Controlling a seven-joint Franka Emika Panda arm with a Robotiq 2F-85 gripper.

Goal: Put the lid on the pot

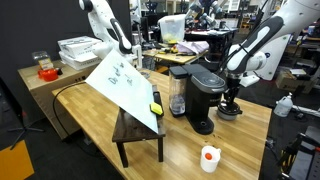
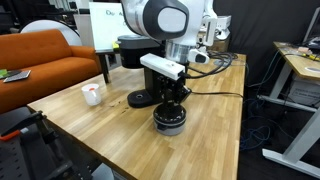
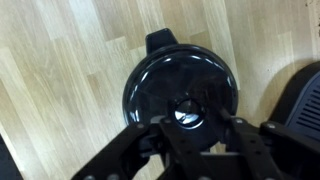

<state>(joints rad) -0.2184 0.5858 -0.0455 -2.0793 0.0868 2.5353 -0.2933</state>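
Observation:
The black round lid [image 3: 180, 85] with its small shiny centre knob lies flat on the pot, covering it. Only the pot's short dark handle [image 3: 160, 40] sticks out from under the lid. In both exterior views the silver-grey pot [image 2: 170, 123] [image 1: 230, 111] stands on the wooden table, right under my gripper [image 2: 172, 104] [image 1: 232, 96]. In the wrist view my gripper [image 3: 195, 125] hangs just above the lid. Its fingers stand apart on either side of the knob, so it is open.
The black coffee machine [image 1: 205, 95] [image 2: 145, 55] stands close beside the pot. A small white cup with something red inside [image 1: 209, 158] [image 2: 92, 94] sits on the wooden table [image 2: 120, 130]. A whiteboard on a stand [image 1: 125, 85] is further off.

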